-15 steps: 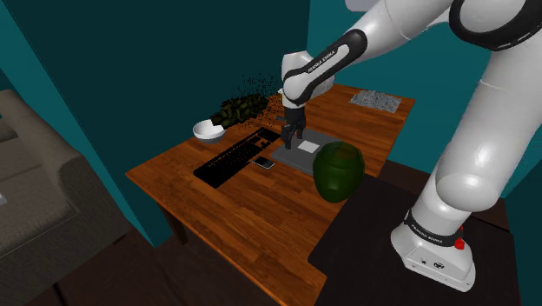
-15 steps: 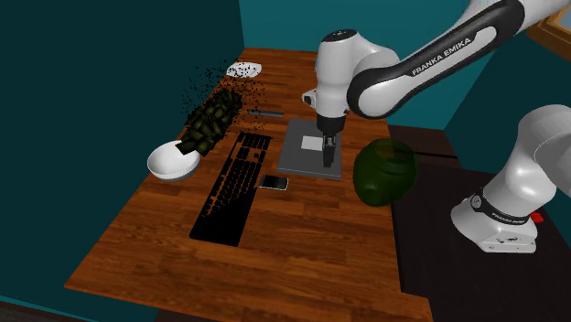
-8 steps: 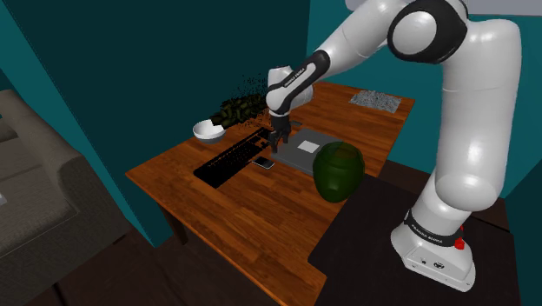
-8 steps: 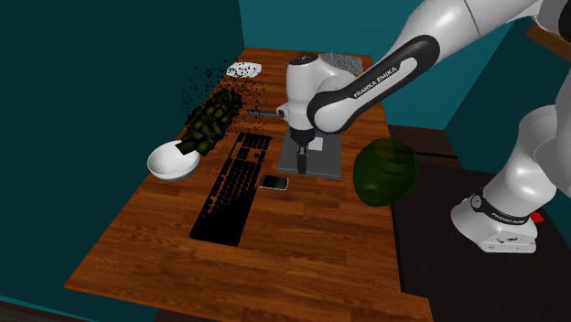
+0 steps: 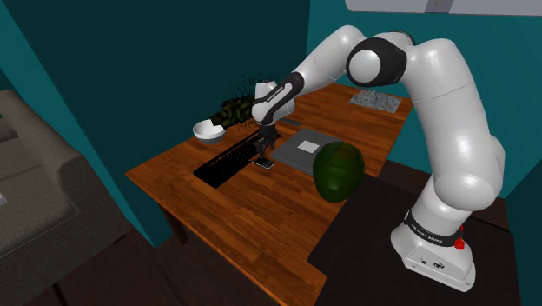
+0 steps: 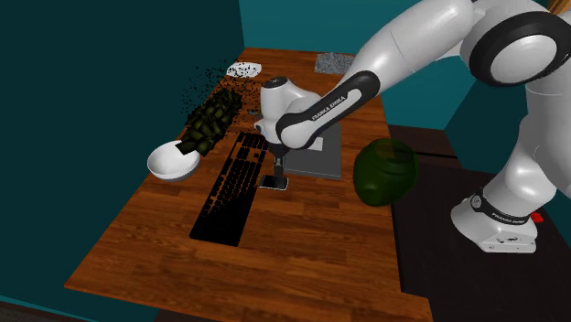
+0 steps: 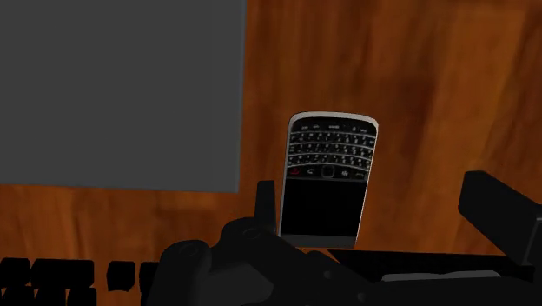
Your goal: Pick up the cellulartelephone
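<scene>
The cellular telephone is a small silver-edged handset with a dark screen and a tiny keypad. It lies flat on the wooden table between the black keyboard and the flat grey slab. My black gripper hangs straight down just above the phone, which also shows under the hand as a pale sliver. In the wrist view the gripper is open. One finger stands close beside the phone's long edge and the other finger is well off its far side.
A dark green rounded object stands near the table edge by the stand. A white bowl, a leafy plant, a speckled dish and a grey mat sit further back. A sofa stands beside the table.
The arm swung from above the grey slab toward the keyboard and lowered. The gripper now hangs over the phone instead of the slab. The phone has not moved.
</scene>
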Motion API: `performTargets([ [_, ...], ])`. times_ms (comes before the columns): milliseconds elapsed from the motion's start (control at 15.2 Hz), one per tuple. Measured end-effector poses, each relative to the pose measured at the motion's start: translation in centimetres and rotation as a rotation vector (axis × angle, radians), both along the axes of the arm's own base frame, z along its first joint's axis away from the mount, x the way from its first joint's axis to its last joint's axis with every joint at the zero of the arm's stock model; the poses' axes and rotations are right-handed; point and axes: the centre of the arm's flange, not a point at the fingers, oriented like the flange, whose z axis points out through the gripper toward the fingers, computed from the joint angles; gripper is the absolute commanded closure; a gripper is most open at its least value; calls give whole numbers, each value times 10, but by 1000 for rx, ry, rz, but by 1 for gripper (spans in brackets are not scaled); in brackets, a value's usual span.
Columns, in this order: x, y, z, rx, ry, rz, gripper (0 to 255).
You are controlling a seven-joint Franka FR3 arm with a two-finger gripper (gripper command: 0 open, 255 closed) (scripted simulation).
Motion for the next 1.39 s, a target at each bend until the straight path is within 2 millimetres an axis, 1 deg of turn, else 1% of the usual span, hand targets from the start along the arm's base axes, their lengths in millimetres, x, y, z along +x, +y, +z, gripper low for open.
performTargets([
  [132,19,2,-15,4,-3,12,0],
  [264,32,0,-30,6,-5,20,0],
  [396,35,-1,-43,7,-6,22,0],
  [726,36,0,-67,7,-6,23,0],
  [792,36,0,-69,7,-6,23,255],
  [1386,37,0,-70,7,-8,23,255],
])
